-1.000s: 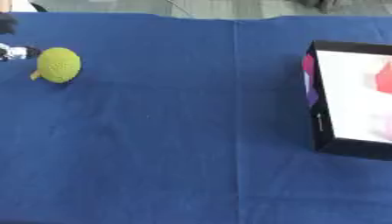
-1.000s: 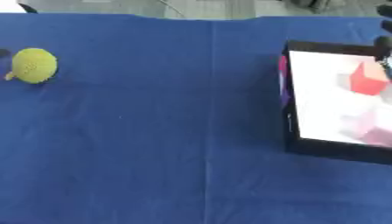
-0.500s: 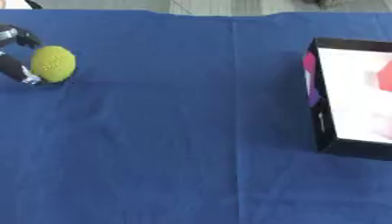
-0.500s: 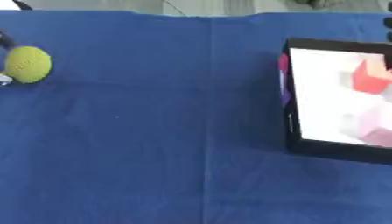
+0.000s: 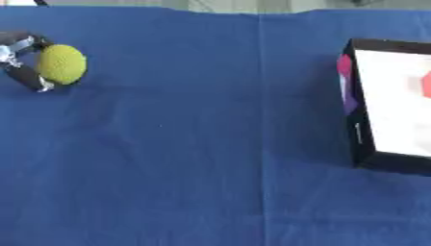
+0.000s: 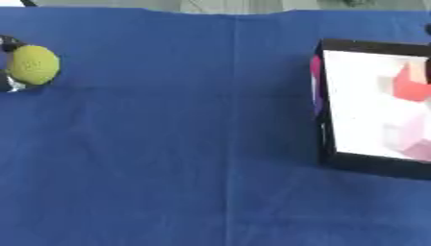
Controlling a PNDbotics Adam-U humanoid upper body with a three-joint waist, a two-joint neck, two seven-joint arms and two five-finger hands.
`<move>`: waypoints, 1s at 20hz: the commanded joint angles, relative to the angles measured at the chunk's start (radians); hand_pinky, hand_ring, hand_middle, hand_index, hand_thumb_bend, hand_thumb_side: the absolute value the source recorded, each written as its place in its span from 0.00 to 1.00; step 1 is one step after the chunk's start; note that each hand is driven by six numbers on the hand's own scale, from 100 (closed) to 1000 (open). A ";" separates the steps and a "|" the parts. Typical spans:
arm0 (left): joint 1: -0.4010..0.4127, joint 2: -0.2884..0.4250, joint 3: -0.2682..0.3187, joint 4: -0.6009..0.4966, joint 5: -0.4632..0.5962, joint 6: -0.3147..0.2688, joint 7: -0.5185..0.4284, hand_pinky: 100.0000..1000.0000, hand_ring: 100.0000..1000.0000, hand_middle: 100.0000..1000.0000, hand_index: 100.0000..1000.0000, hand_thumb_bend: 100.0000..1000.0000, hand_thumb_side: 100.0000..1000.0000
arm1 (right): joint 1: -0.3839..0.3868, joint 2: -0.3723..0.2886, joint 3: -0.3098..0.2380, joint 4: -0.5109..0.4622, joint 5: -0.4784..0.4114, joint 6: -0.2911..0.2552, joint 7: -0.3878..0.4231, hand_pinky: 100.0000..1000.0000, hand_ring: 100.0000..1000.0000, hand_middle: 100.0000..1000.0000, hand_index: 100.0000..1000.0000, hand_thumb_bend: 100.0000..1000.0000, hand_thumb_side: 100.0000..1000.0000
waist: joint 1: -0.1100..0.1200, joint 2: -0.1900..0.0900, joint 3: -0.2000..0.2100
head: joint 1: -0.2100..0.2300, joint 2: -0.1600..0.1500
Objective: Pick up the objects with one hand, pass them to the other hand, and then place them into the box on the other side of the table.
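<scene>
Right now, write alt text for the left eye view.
The robot's left hand curls around a yellow-green ball at the left edge of a blue tablecloth. A black-walled box with a white floor sits at the right edge.

The light is even and bright with only weak shadows on the blue cloth [image 5: 210,144], the white inside of the box [image 6: 370,105] is overexposed so its contents look pale and blurred, and both views are generally soft.

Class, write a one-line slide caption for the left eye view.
Left hand curls around a yellow-green ball on the blue tablecloth, far from the black-walled box.
</scene>
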 commanded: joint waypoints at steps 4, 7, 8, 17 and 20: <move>-0.037 0.016 0.014 -0.011 0.031 0.038 0.057 0.86 0.81 0.61 0.77 0.12 0.00 | -0.014 -0.010 0.000 -0.005 0.009 0.005 0.008 1.00 1.00 1.00 1.00 0.00 0.38 | 0.001 -0.014 -0.008 | 0.008 -0.022; -0.037 0.007 0.009 -0.007 0.047 0.064 0.110 0.83 0.73 0.51 0.68 0.00 0.00 | -0.017 -0.008 0.001 -0.004 0.006 0.009 0.009 1.00 1.00 1.00 1.00 0.00 0.38 | 0.000 -0.012 -0.011 | 0.010 -0.023; -0.036 0.005 0.006 -0.004 0.055 0.065 0.118 0.82 0.70 0.48 0.64 0.00 0.01 | -0.018 -0.008 0.001 -0.004 0.005 0.009 0.009 1.00 1.00 1.00 1.00 0.00 0.39 | -0.001 -0.012 -0.011 | 0.009 -0.023; -0.033 0.000 -0.010 -0.049 0.176 0.028 0.158 0.77 0.52 0.31 0.44 0.00 0.01 | -0.006 -0.010 -0.001 0.005 0.000 0.012 0.002 1.00 1.00 1.00 1.00 0.00 0.39 | 0.000 -0.025 0.000 | 0.004 -0.014; -0.025 0.007 -0.034 -0.117 0.247 0.003 0.155 0.76 0.50 0.30 0.44 0.00 0.02 | -0.005 -0.016 -0.005 0.003 -0.015 0.013 -0.006 1.00 1.00 1.00 1.00 0.00 0.38 | 0.002 -0.037 0.012 | 0.000 -0.005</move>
